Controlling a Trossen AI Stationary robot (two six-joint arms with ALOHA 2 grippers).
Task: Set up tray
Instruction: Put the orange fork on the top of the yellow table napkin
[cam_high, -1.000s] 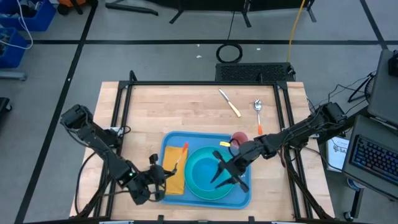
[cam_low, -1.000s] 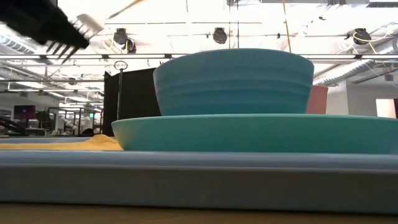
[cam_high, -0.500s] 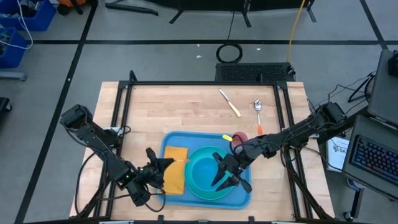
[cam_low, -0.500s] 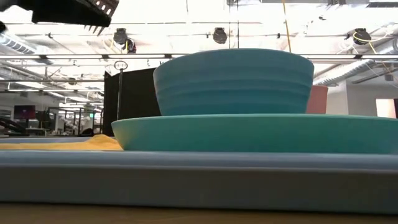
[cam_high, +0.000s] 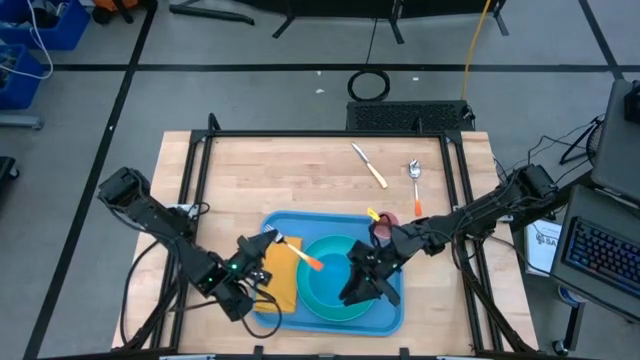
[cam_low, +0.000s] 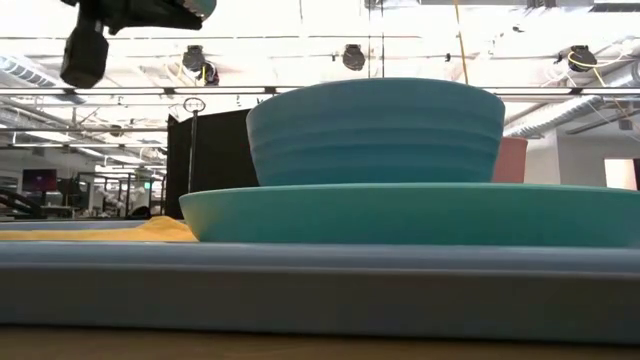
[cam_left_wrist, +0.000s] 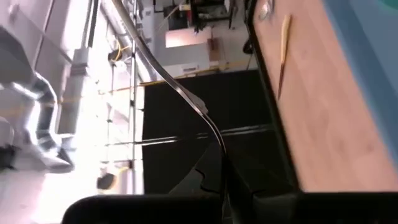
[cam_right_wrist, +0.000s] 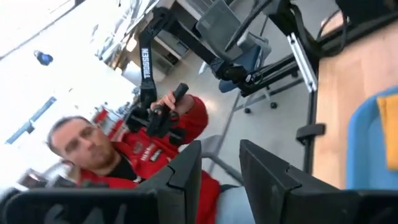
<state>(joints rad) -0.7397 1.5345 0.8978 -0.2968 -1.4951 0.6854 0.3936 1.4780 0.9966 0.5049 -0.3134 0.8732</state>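
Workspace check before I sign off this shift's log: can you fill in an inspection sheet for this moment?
Surface: wooden table, bare at the far side.
Job's things: blue tray at the near edge, holding a napkin, a plate and a bowl.
Clutter: knife and spoon on the table; a red cup in the tray.
Grippers: left gripper over the napkin, jaws shut on a fork; right gripper over the bowl, jaws apart.
Cables: coil on the floor.
Surroundings: a person nearby.

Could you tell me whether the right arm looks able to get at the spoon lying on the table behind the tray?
Probably yes: the spoon lies alone on bare wood, and the right gripper, jaws apart and empty, hovers over the bowl with nothing between.
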